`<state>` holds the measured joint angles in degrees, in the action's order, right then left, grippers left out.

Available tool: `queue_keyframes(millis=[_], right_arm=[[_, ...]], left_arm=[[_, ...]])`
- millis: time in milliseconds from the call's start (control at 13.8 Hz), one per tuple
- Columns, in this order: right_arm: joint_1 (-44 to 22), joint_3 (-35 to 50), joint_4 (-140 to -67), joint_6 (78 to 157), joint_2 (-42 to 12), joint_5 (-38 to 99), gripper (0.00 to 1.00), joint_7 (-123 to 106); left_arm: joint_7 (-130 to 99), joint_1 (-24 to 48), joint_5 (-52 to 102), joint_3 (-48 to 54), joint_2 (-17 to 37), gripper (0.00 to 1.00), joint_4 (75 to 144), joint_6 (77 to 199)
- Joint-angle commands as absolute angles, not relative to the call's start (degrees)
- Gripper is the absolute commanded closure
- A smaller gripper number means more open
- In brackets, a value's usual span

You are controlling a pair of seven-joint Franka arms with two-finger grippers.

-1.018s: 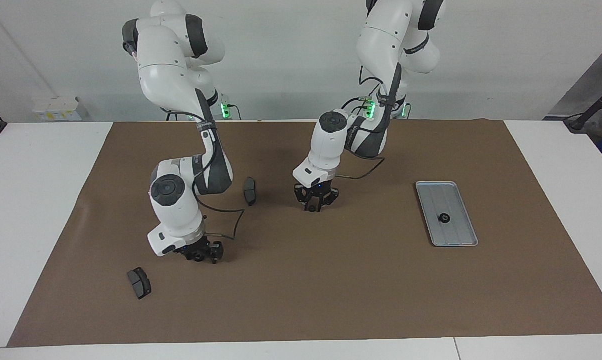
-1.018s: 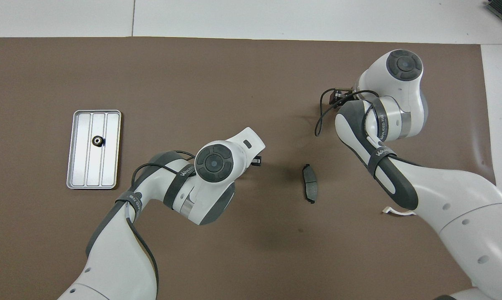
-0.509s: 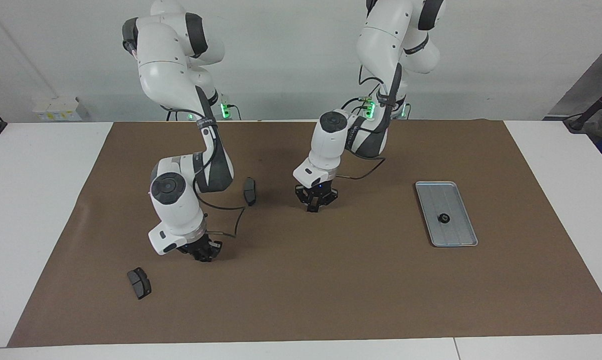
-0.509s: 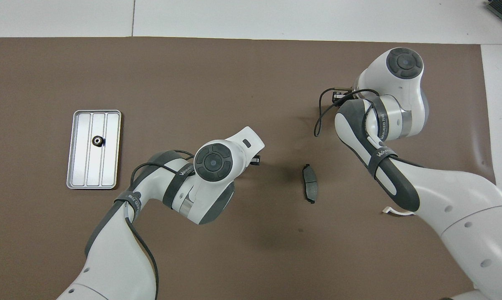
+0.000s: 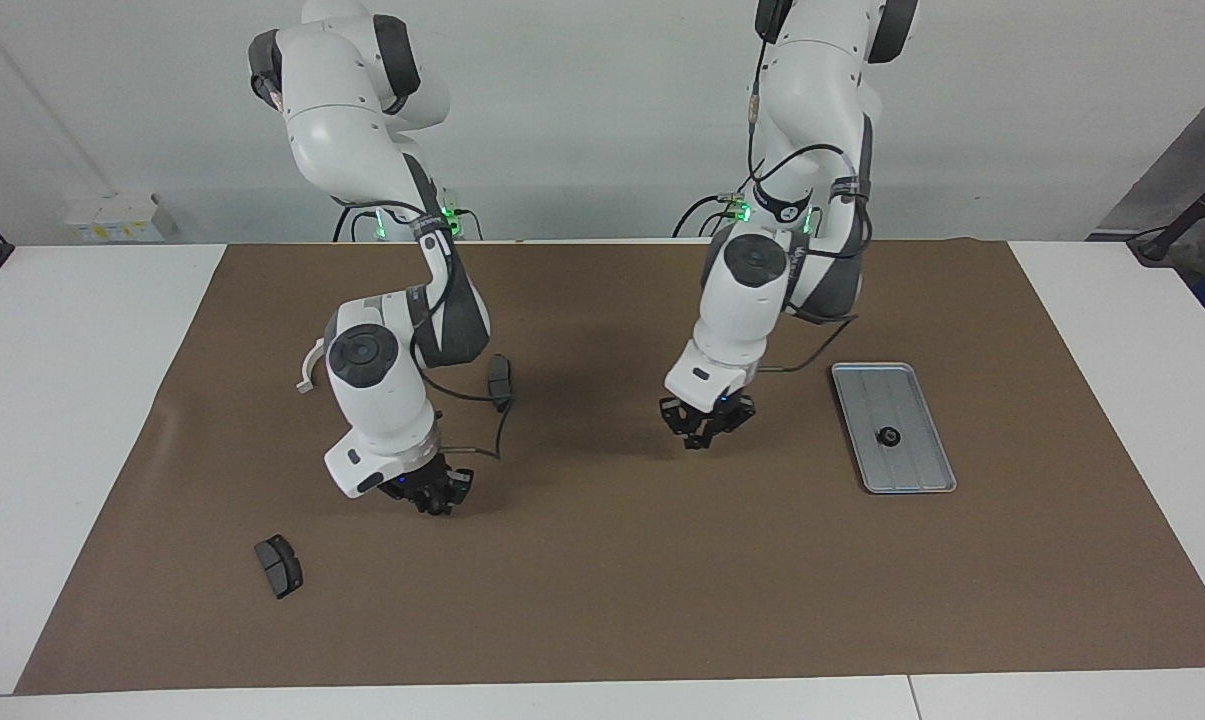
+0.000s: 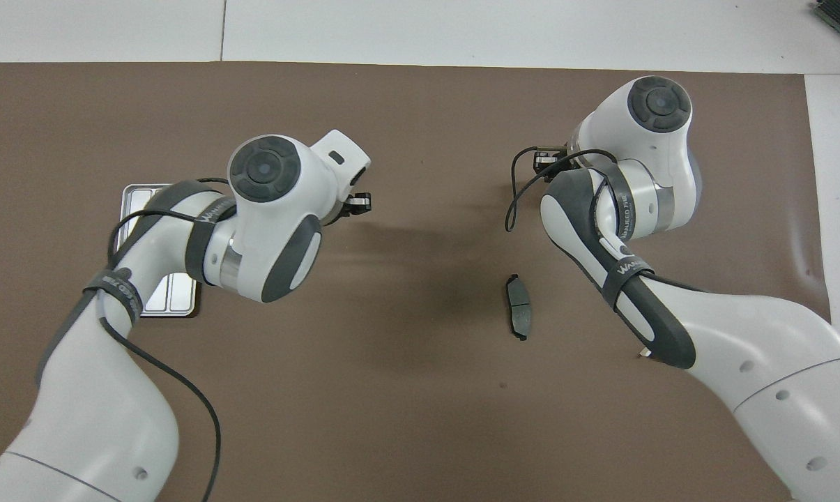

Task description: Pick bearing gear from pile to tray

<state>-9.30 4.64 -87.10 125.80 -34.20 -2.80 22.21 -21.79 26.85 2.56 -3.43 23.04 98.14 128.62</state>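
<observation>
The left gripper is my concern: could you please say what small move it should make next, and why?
Probably carry the left gripper toward the left arm's end, over the flat silver-grey metal tray. It hangs shut above the brown mat, short of the tray, which holds one small black round gear; any load is hidden. The right gripper hangs over the mat.

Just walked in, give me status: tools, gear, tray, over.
Left tool shut, over mat near tray. Right tool low over mat. One gear in tray. Nothing between left tool and tray.
</observation>
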Motion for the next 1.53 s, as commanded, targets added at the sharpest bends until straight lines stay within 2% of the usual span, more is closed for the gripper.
queue_keyframes(millis=[0, 364, 582, 727, 800, 945, 1018, 1091, 1164, 1236, 1309, 1382, 1455], right_arm=[[-13.51, 5.45, -87.27, 124.28, -33.14, -2.64, 1.00, 28.19], [-21.96, 5.45, -87.98, 124.01, -32.26, -2.81, 1.00, 37.07], [-26.00, 5.45, -88.50, 125.06, -32.69, -2.99, 0.98, 40.24], [-28.29, 5.45, -88.59, 125.24, -33.05, -3.16, 0.96, 42.18], [-28.91, 5.45, -88.77, 125.24, -33.13, -3.43, 0.94, 42.88], [-30.14, 5.45, -90.08, 126.20, -33.13, -3.51, 0.89, 43.59], [-30.84, 5.45, -90.87, 126.91, -33.13, -3.52, 0.85, 43.68], [-31.55, 5.45, -91.49, 127.09, -32.96, -3.52, 0.79, 44.12], [-31.55, 5.45, -92.02, 127.26, -32.78, -3.60, 0.65, 44.12], [-31.55, 5.45, -92.02, 127.44, -32.78, -3.60, 0.43, 44.12], [-31.55, 5.45, -91.76, 127.35, -32.87, -3.78, 0.12, 44.12], [-31.38, 5.36, -91.32, 127.44, -32.87, -4.04, 0.00, 44.12], [-30.94, 5.36, -91.06, 127.53, -32.87, -4.30, 0.00, 44.12]], left_arm=[[-12.43, 18.67, 3.25, -2.72, 21.98, 1.00, 97.38, 123.77], [15.67, 3.81, 3.25, -2.81, 18.90, 1.00, 103.60, 122.16], [26.25, -1.31, 3.25, -2.90, 17.06, 1.00, 108.79, 124.09], [28.47, -2.19, 3.25, -2.90, 15.65, 0.91, 112.83, 126.02], [28.56, -2.20, 3.25, -2.90, 15.04, 0.75, 114.68, 127.08], [28.48, -1.94, 3.25, -2.90, 14.77, 0.11, 115.49, 128.40], [28.30, -1.41, 3.25, -2.90, 15.03, 0.00, 114.79, 128.93], [27.52, -1.15, 3.25, -2.64, 15.12, 0.00, 113.92, 130.07], [26.20, -0.19, 3.25, -2.46, 15.38, 0.00, 112.60, 130.51], [23.06, 1.13, 3.25, -2.55, 15.64, 0.00, 111.46, 130.52], [18.07, 2.71, 3.25, -2.46, 15.91, 0.00, 110.14, 130.52], [12.45, 5.16, 3.25, -2.46, 16.00, 0.00, 109.26, 130.52], [6.65, 7.97, 3.25, -2.55, 16.00, 0.00, 109.07, 130.60]])
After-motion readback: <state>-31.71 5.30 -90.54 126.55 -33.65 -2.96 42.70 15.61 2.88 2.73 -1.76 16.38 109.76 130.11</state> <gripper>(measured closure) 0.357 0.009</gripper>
